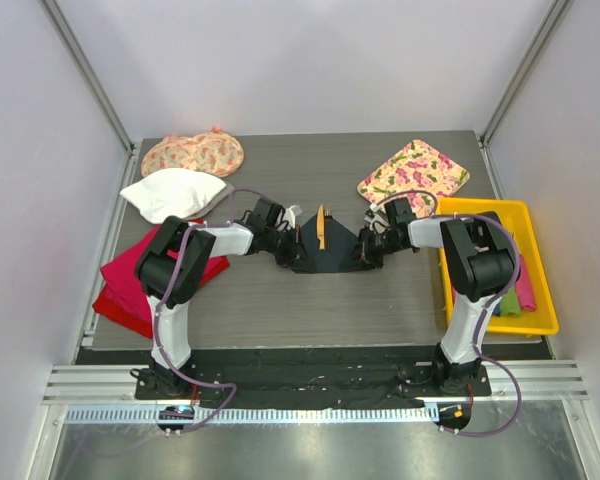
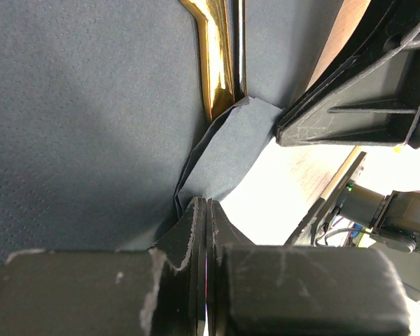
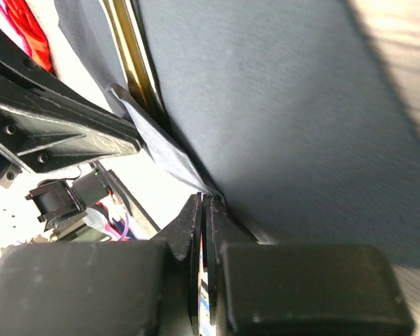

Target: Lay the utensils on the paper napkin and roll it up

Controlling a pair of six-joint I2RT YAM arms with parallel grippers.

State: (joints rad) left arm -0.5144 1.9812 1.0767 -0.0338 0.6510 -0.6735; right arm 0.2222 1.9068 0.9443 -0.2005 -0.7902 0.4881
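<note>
While both arms are pinching it from opposite sides, the napkin (image 1: pixel 325 258) is lying flat with its near edge folded up over the utensils' ends.
The left gripper (image 2: pixel 204 208) is clamping flat on a crumpled corner of the thin, faintly dimpled navy paper. The right gripper (image 3: pixel 203 203) is doing the same on the opposite side, jaws pressed together with just the sheet between them. The utensils (image 1: pixel 321 230), slim shiny tan-gold pieces, are lying down the napkin's middle, just their near ends tucked under the fold. The napkin's sitting mid-way across the grey wood-grain table (image 1: pixel 310 310). A rumpled red cloth (image 1: pixel 130 285) is lying off to the left, and a yellow plastic bin (image 1: pixel 545 325) is sitting to the right.
</note>
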